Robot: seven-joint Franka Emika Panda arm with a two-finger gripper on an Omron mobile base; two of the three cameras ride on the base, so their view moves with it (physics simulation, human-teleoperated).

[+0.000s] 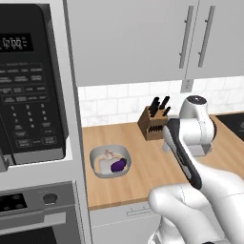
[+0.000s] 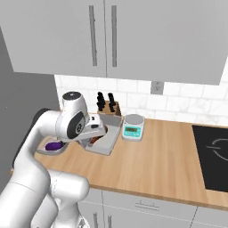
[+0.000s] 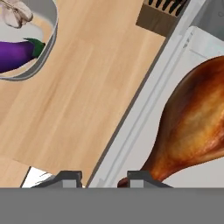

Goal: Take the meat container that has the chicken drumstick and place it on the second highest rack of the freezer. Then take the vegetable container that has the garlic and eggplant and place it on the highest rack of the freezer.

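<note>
1. Gripper (image 3: pixel 99 177): in the hand view the two dark finger tips stood at the bottom edge, one on each side of the near wall of the meat container (image 3: pixel 144 109). The wall lay between them; a firm clamp on it could not be confirmed.
2. The chicken drumstick (image 3: pixel 192 127), one piece, lay inside that tray just past the right-hand finger tip, its narrow end nearest the tip and its thick end further into the tray.
3. The hand view alone gave most of the drumstick. In the right base view the meat container (image 2: pixel 107 140) appeared as a pale rectangular tray on the wooden counter (image 2: pixel 160 164), mostly hidden under the wrist, with a small red-brown sliver of meat visible.
4. In the left base view the arm hid the tray; that view showed the rounded vegetable container (image 1: pixel 109 161) on the counter, well to the left of the arm, holding one eggplant (image 1: pixel 118 165) and one garlic (image 1: pixel 109 154).
5. The hand view caught the same bowl at its upper left, apart from the tray, with bare counter between.
6. One knife block (image 2: pixel 109 108) stood behind the tray by the tiled wall; one kitchen scale (image 2: pixel 133 127) sat just right of the tray, seen in the right base view.
7. One black-fronted microwave filled the upper left of the left base view.
</note>
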